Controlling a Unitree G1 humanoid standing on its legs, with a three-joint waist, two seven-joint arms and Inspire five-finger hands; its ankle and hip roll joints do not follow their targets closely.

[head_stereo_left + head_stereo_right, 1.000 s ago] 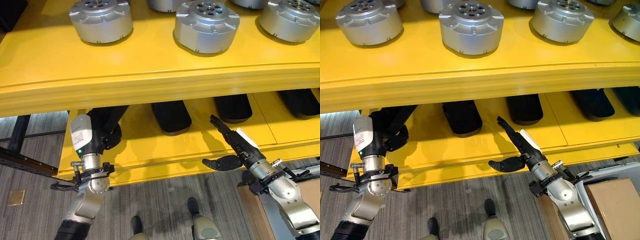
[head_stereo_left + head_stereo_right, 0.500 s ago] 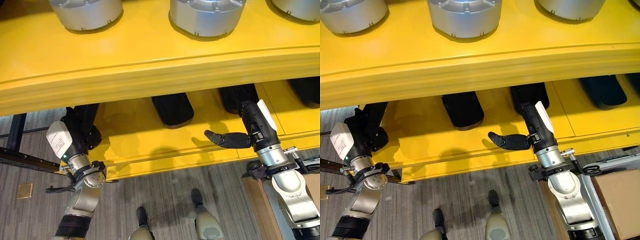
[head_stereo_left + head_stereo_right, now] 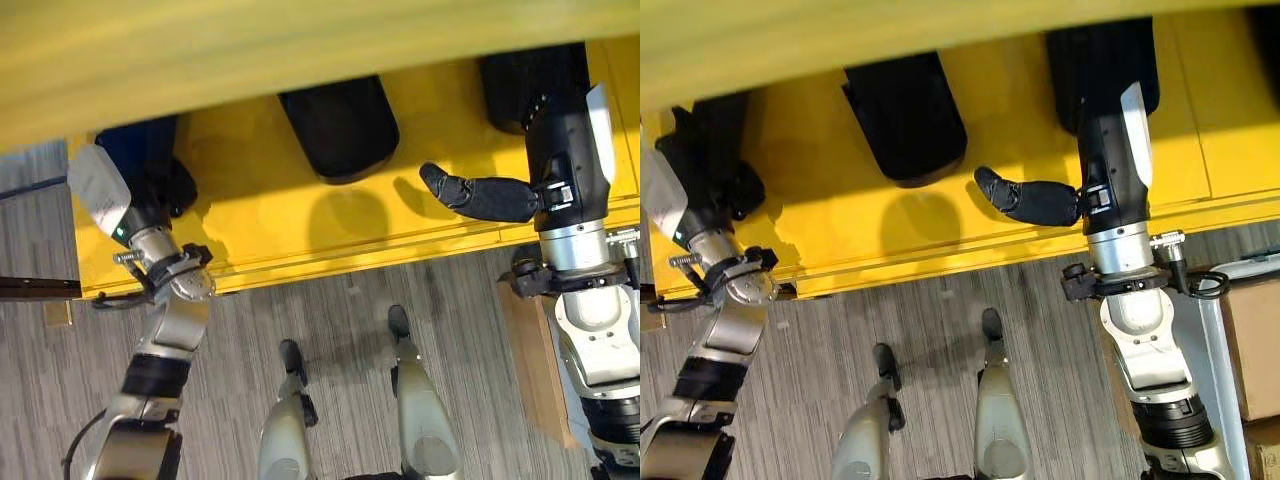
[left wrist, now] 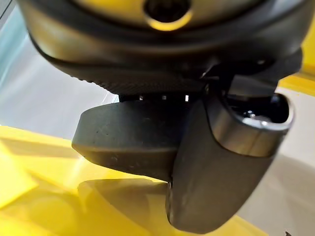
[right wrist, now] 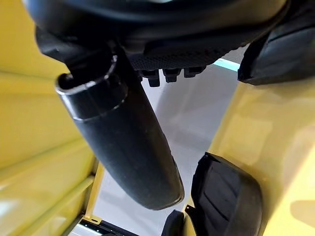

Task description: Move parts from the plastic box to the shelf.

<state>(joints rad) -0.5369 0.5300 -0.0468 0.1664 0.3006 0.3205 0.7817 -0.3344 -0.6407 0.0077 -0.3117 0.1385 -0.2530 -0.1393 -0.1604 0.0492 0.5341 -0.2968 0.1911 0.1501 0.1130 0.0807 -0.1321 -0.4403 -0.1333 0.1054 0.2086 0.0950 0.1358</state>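
Yellow lower shelf board [image 3: 300, 235], seen from above, w/ black oblong parts lying on it side by side, long axes running near to far.

Key relation: middle black part [image 3: 340, 120] lying free on the board, betw. the two hands, nearer the right hand [image 3: 565, 170] than the left hand [image 3: 160, 190]. Sitting to the left of the right hand and a bit farther in, apart from it. Right thumb [image 3: 465, 192] sticking out straight to the left, tip just short of that part's near right corner, not touching.

Right hand reaching far into the shelf, directly over the right black part [image 3: 510, 85]; front of hand lost against that part, so grip state can't be told. Close view along the right hand: nothing caught against the thumb.

Left hand at the board's left end, pushed in over the left black part [image 3: 710, 135]; fingers closed, holding that part.

Judgement: parts already on the shelf; next move prob. the left hand letting go of its part.
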